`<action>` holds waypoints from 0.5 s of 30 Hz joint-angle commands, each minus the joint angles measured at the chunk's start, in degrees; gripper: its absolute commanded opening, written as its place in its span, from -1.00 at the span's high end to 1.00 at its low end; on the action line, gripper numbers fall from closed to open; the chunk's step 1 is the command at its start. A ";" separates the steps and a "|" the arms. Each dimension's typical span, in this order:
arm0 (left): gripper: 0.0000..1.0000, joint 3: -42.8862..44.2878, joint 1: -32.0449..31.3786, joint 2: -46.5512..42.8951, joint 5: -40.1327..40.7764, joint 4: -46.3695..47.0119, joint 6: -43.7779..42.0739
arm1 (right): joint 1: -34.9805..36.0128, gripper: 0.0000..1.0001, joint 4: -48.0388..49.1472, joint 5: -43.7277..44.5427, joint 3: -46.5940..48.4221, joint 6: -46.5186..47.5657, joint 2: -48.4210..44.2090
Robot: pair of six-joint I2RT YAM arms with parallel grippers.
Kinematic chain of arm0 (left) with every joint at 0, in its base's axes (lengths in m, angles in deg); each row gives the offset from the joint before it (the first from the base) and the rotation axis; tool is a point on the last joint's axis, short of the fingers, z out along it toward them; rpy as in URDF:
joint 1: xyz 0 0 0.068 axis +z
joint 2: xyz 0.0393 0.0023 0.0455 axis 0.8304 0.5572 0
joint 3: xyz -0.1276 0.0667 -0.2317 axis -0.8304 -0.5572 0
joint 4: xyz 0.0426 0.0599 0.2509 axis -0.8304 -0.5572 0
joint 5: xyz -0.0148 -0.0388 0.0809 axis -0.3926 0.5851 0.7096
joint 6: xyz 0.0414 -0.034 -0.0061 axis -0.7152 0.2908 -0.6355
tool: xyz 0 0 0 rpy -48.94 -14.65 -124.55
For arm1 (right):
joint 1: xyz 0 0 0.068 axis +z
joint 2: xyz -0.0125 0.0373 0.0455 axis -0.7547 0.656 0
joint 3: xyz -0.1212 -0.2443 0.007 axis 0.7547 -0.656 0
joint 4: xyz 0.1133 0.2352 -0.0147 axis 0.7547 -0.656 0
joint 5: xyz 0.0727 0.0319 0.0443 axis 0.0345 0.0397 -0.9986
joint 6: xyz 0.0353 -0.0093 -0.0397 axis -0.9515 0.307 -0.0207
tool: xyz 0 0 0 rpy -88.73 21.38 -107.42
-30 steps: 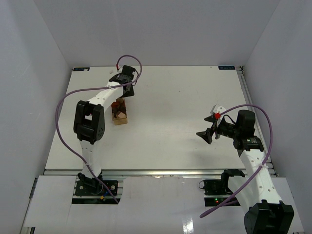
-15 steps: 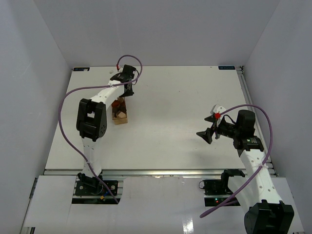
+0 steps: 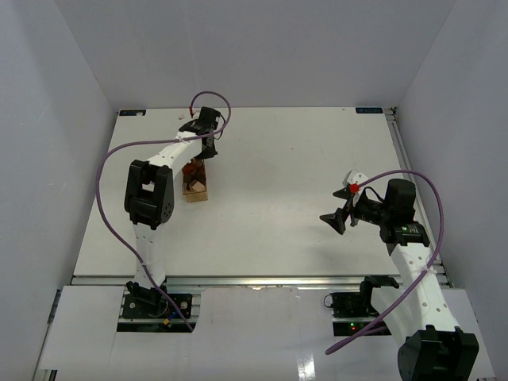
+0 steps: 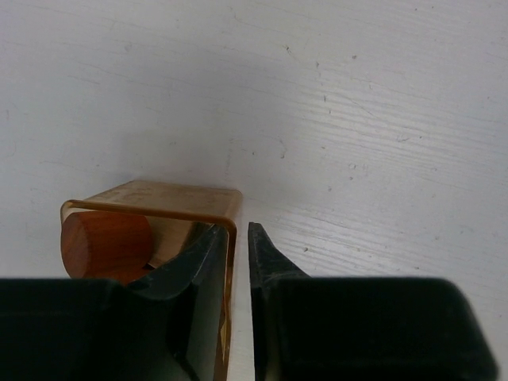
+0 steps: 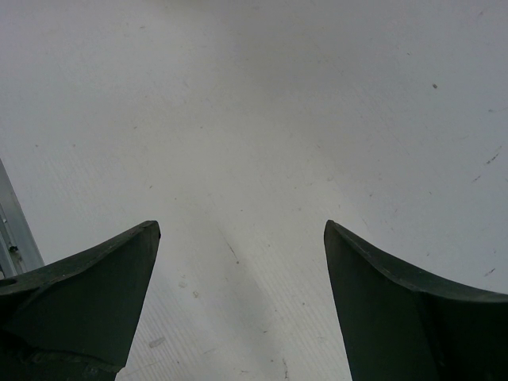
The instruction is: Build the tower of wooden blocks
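Top view: I see the left gripper (image 3: pixel 197 161) down at the open box of wood blocks, left-rear of the table (image 3: pixel 302 159); the right gripper (image 3: pixel 340 216) hangs well apart on the right. Left wrist: its fingers (image 4: pixel 274 266) stand narrow astride one wall of the tan open box, which holds a reddish cylinder (image 4: pixel 107 242); I cannot tell whether they pinch it. Right wrist: jaws spread wide above the table, holding nothing

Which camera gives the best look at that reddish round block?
The left wrist view: the reddish cylinder sits close up, tucked inside a tan open box. The top view shows only a tiny brown cluster beside the left arm. The right wrist view shows none of it.
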 commanded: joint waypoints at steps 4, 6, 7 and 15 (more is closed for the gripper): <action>0.80 -3.51 0.36 -3.61 -2.89 3.02 0.48 | -0.08 -0.80 0.92 -0.06 1.53 -0.13 0.25; 0.94 -4.12 0.36 -4.74 -4.77 3.62 0.60 | -0.08 -0.80 0.96 -0.10 1.56 -0.17 0.25; 1.00 -4.49 0.36 -5.47 -6.10 3.98 0.68 | -0.08 -0.80 0.91 -0.15 1.61 -0.21 0.24; 1.00 -8.24 -0.50 -12.99 -21.62 8.12 4.00 | -0.15 -0.81 0.91 -1.40 1.34 -0.06 0.63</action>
